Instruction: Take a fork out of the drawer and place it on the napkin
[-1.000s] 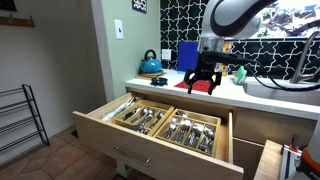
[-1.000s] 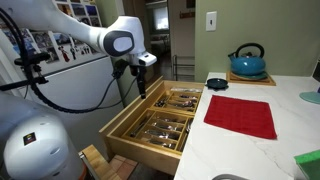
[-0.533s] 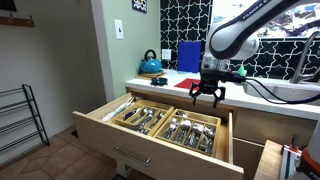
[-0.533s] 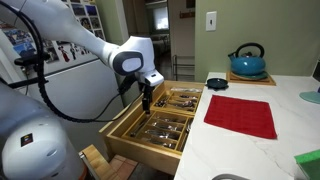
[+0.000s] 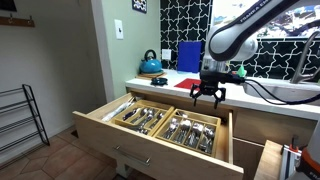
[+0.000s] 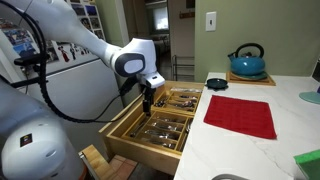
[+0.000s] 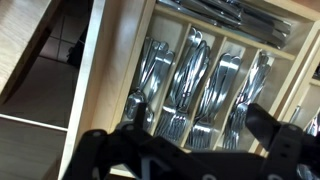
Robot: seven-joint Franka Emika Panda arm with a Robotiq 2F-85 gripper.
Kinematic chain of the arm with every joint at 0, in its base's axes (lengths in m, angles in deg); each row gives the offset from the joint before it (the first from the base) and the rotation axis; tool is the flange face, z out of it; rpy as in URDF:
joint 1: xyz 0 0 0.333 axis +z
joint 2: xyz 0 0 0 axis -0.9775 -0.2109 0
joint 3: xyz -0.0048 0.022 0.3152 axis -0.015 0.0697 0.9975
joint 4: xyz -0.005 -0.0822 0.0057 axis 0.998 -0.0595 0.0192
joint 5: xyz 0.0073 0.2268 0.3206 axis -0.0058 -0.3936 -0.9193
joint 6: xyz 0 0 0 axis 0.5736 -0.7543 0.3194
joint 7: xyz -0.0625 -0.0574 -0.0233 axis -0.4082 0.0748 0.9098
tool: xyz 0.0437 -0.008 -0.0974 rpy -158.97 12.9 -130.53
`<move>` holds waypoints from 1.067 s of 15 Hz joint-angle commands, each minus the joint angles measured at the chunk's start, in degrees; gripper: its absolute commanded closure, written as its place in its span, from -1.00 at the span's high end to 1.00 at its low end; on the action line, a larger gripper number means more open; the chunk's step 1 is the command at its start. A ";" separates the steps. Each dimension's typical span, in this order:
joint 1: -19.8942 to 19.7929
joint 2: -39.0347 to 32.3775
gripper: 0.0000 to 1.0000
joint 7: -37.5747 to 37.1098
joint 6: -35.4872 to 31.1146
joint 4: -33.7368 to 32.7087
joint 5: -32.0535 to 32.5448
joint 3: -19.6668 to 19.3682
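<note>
1. The big white arm (image 6: pixel 70 35) reaches out over the open drawer (image 5: pixel 128 140), elbow high, wrist pointing straight down into it.
2. The drawer is pulled well out, so that first step looks done, and both exterior views show everything inside.
3. The white counter (image 6: pixel 262 150) runs alongside the drawer and a level above it. A teal kettle (image 6: pixel 246 62) stands at its far end, well apart from the drawer.
4. And there is the napkin (image 6: pixel 240 116), flat and red on that counter, near the drawer's side. It is bare, with no fork on it, so the delivery is all to come.
5. Inside the drawer, two wooden divider trays (image 5: pixel 143 116) lie side by side, both packed with silver cutlery.
6. The gripper (image 5: pixel 207 100) hangs above the back part of the drawer, over the trays. Its fingers are spread wide with nothing between them. It looks clear of the cutlery, though I cannot tell how much gap is left.
7. In the wrist view the forks (image 7: pixel 190 80) lie in neat slots directly under those spread fingers, tines pointing toward the camera.
8. My read: the approach is lined up, but the pick, the lift and the carry across to the napkin all remain.
</note>
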 commanded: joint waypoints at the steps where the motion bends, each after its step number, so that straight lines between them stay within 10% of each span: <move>1: 0.27 -3.11 1.00 0.24 -1.69 -0.74 0.79 -1.42; 11: 1.83 -17.17 0.98 4.30 -12.00 -2.69 -6.65 -7.13; 16: 3.10 -22.83 0.23 10.12 -13.55 -4.87 -14.08 -8.58</move>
